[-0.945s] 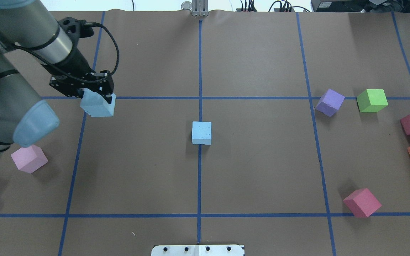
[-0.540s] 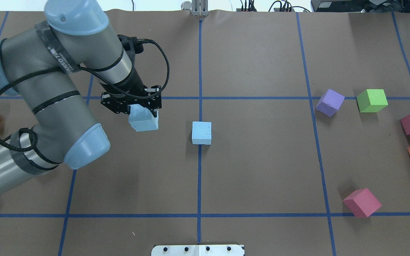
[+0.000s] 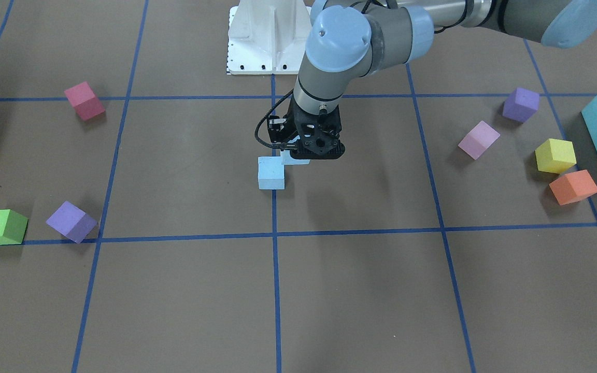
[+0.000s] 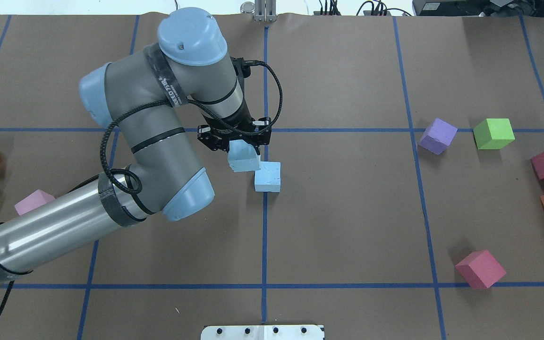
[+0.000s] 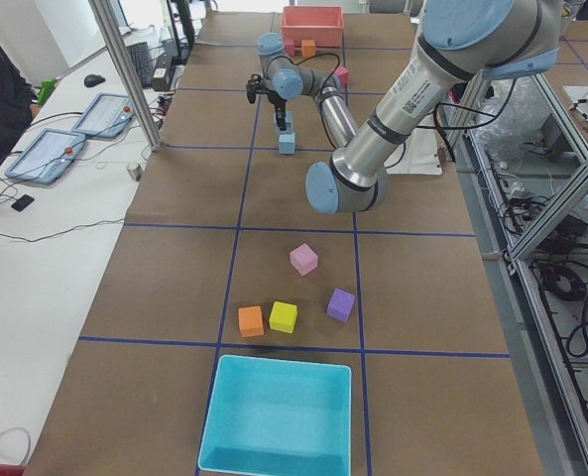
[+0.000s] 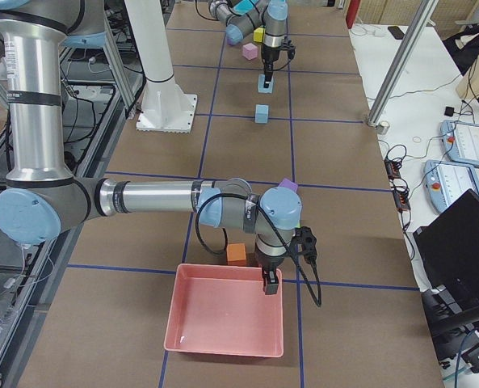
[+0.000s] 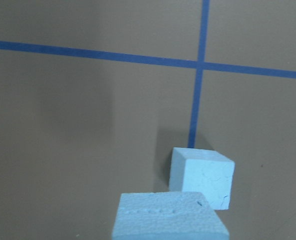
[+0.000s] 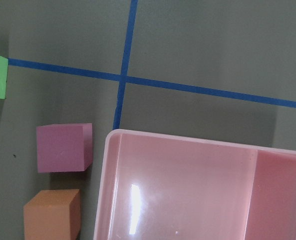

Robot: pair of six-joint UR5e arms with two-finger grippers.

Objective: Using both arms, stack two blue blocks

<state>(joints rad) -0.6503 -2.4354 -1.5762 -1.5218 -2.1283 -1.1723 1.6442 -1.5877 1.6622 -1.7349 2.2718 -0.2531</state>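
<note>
Though it's half-hidden, a blue block (image 4: 243, 163) seems clamped by left pincer (image 4: 244, 152) — right pincer (image 6: 270, 284) empty, though whether it's open or closed is unreadable.

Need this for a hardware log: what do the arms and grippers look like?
The left arm and right arm are grey-silver tubes with light blue round joint caps; the left bears a black band with white lettering. The left gripper and right gripper are black, each with a looping black cable.
</note>
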